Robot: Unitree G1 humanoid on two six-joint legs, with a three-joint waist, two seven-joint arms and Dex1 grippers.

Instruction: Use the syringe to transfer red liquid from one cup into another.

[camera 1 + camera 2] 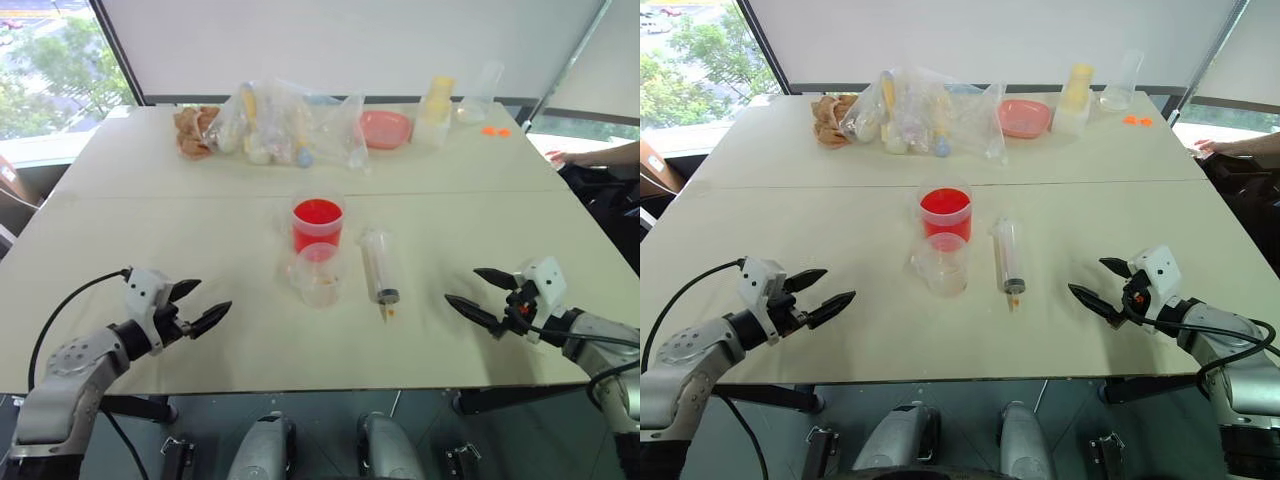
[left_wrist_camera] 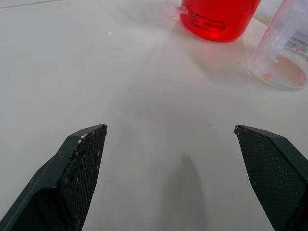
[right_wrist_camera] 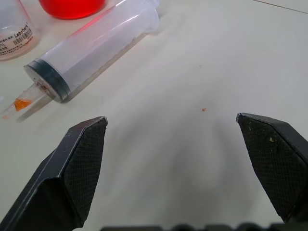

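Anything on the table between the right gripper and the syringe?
No. In the left eye view, bare table separates the open right gripper from the syringe.

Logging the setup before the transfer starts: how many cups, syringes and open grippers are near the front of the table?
Cups: 2, the red cup and the small clear cup
Syringes: 1
Open grippers: 2, left gripper and right gripper
Total: 5

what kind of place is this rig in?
Probably an office or lab room used for robot trials: pale tables pushed together, a window with trees outside, and props on top, a syringe, cups and bagged items.
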